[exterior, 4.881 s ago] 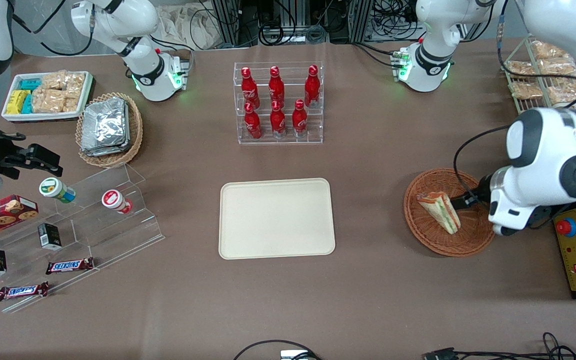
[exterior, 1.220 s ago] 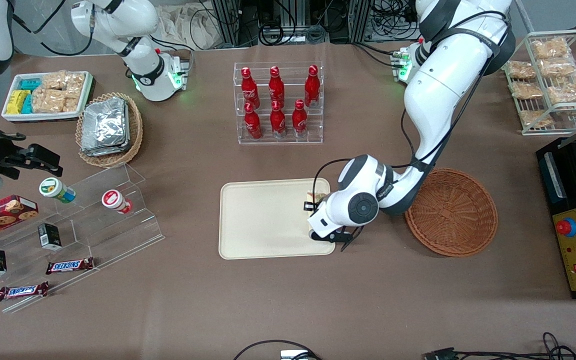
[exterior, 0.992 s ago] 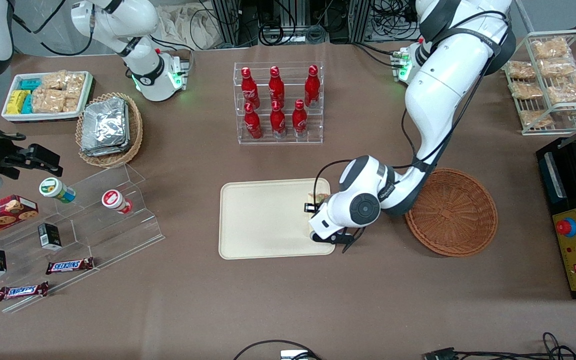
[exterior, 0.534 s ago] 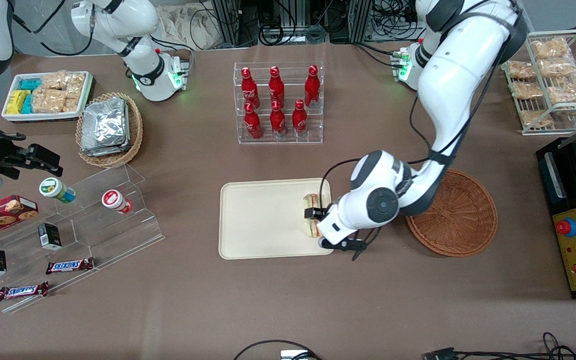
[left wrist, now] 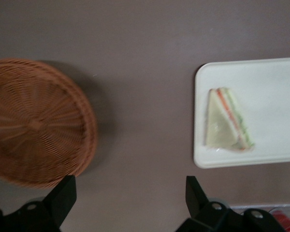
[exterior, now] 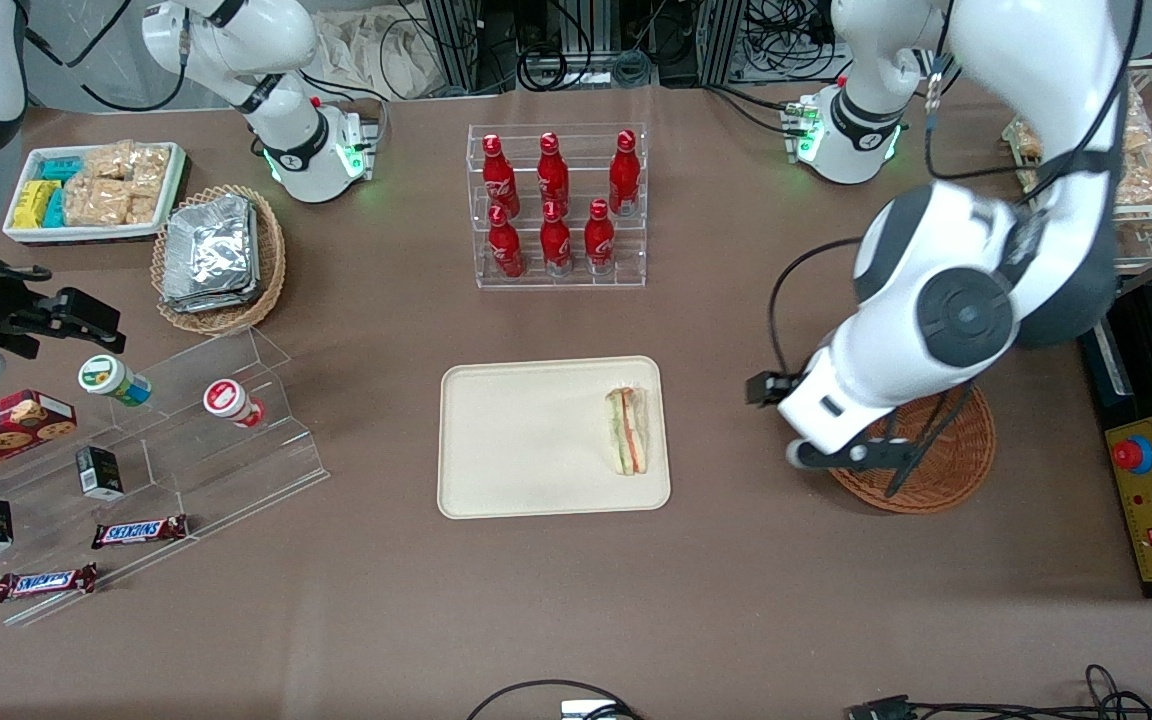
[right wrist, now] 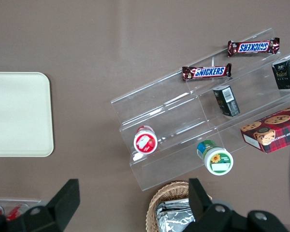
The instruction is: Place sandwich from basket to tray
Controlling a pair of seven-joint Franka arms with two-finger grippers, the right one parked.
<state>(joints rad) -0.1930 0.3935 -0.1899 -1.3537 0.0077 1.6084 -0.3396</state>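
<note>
A: Where is the sandwich (exterior: 627, 431)?

B: Lying flat on the tray (exterior: 526, 440), near the edge closest to the basket (exterior: 946, 470).

A: And the end effector (left wrist: 130, 200)?

B: Spread wide, holding nothing, above the bench (exterior: 736, 560) between tray and basket.

basket (exterior: 946, 470): rough woven wicker;
tray (exterior: 526, 440): smooth matt plastic;
sandwich (exterior: 628, 430): glossy clear wrap;
gripper (left wrist: 130, 203): matt black plastic, above the table
</note>
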